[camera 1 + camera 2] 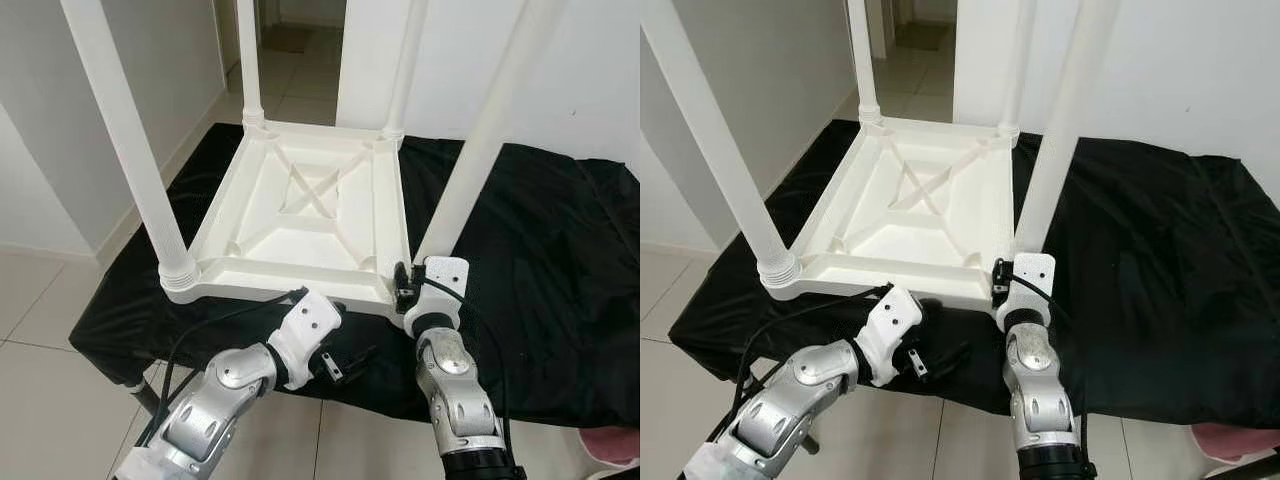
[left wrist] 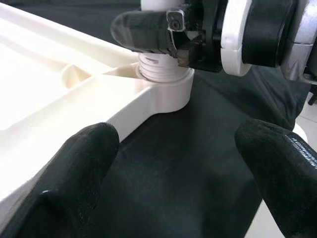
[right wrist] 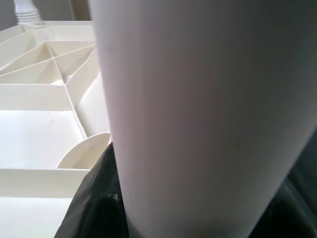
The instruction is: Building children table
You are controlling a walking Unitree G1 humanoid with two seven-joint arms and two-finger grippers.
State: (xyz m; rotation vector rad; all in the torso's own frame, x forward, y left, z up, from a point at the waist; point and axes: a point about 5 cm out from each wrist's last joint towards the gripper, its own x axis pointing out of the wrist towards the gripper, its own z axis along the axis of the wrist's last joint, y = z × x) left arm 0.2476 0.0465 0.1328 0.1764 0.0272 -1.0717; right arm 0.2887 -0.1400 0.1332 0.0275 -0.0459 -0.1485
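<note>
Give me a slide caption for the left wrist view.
Right hand grips table leg at its corner socket; left hand open.

White table (image 1: 300,215) (black cloth (image 1: 540,270))

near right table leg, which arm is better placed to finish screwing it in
Right. The right gripper is already closed around the base of the near right leg at its corner socket. The left gripper hangs open off the front edge of the upturned tabletop, holding nothing.
</note>
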